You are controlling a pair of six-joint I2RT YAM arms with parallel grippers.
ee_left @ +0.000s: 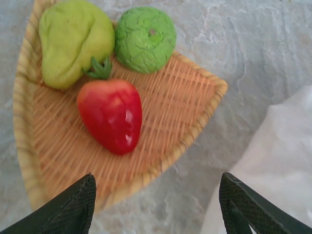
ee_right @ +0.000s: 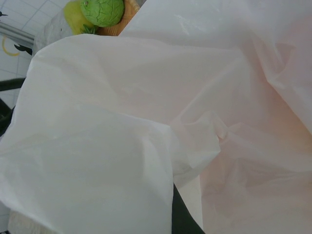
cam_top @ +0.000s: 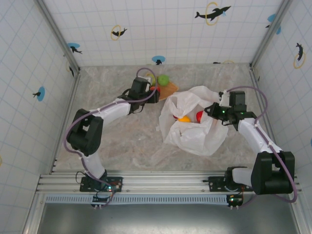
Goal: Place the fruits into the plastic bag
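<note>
Grey marbled tabletop (cam_top: 122, 141) is carrying a tan woven plate (ee_left: 190, 97) where a glossy red strawberry (ee_left: 111, 122) is lying under the wide-open, empty left tool (ee_left: 158, 181). Beside it, the right tool (cam_top: 213, 110) is pinching the translucent white plastic bag (cam_top: 195, 139), orange fruit (cam_top: 184, 118) lying inside.

Pear (ee_left: 68, 44) and green fruit (ee_left: 145, 39) crowd behind the strawberry (ee_left: 111, 122); bare plate (ee_left: 190, 97) lies to its right, then plastic bag (ee_left: 282, 146).

We log the left arm (cam_top: 105, 114) stretched forward and inward, elbow raised. The left gripper (ee_left: 156, 195) is tipped downward, its dark fingers (ee_left: 73, 207) spread wide with nothing between them. The right arm (cam_top: 258, 139) folds in towards the centre. The right gripper (cam_top: 210, 111) is closed, pinching the rim of the plastic bag (cam_top: 195, 134).
</note>
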